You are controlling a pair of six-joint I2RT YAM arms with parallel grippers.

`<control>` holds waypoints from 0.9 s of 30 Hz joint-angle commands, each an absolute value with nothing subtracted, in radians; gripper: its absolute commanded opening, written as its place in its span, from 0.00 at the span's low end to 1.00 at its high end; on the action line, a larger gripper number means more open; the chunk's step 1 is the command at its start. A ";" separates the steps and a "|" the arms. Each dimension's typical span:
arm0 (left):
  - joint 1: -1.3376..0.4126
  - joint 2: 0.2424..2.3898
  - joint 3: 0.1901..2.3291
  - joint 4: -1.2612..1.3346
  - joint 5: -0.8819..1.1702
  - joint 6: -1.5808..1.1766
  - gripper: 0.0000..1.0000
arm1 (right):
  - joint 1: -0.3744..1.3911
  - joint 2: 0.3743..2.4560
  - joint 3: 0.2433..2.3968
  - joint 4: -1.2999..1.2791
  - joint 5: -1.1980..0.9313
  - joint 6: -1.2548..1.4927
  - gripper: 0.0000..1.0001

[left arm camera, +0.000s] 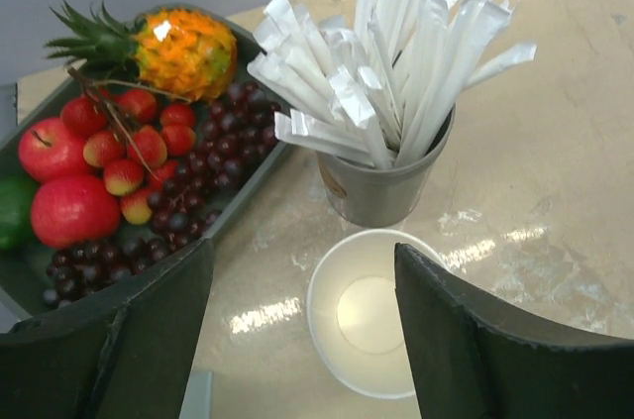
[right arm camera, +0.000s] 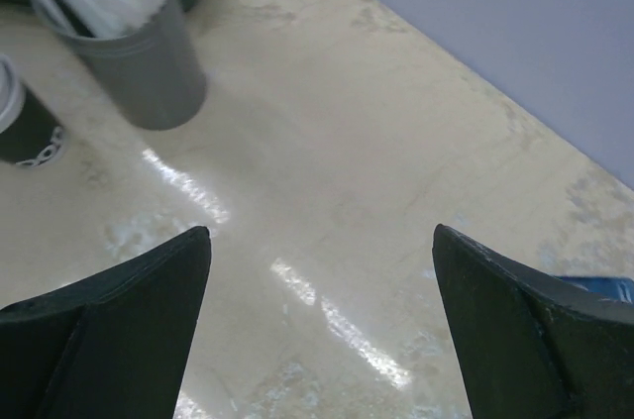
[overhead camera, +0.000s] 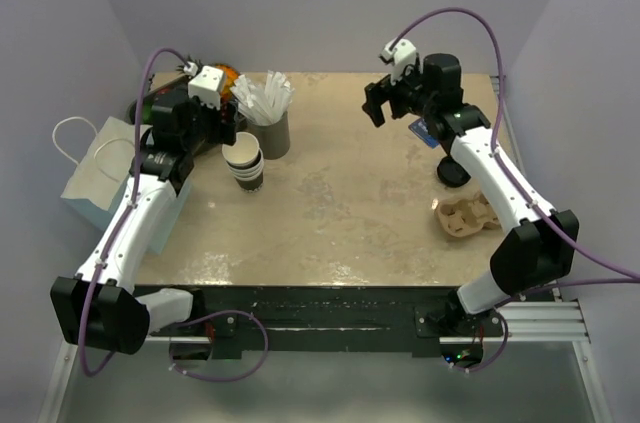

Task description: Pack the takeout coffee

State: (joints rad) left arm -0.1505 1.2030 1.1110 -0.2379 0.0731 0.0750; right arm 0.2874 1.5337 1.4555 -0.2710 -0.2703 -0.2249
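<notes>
Takeout coffee (overhead camera: 451, 172) beside left arm, right pincer (overhead camera: 382, 109) open, apart

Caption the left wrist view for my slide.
Open left gripper above lidless paper cup, beside grey cup of white sticks and fruit tray.

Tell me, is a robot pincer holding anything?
No, nothing is held. The left pincer stands open above the lidless brown paper cup stack, the right pincer open over the beige table.
</notes>
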 commanded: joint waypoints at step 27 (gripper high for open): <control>-0.115 1.436 1.284 -0.532 0.089 -0.052 0.42 | 0.430 1.480 1.416 -0.305 -0.362 -0.216 0.97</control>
State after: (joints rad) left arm -0.1287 1.4204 1.2438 -0.5205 0.1001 -0.0441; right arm 0.4274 1.5154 1.4055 -0.3294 -0.3576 -0.2279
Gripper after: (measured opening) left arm 0.455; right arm 0.964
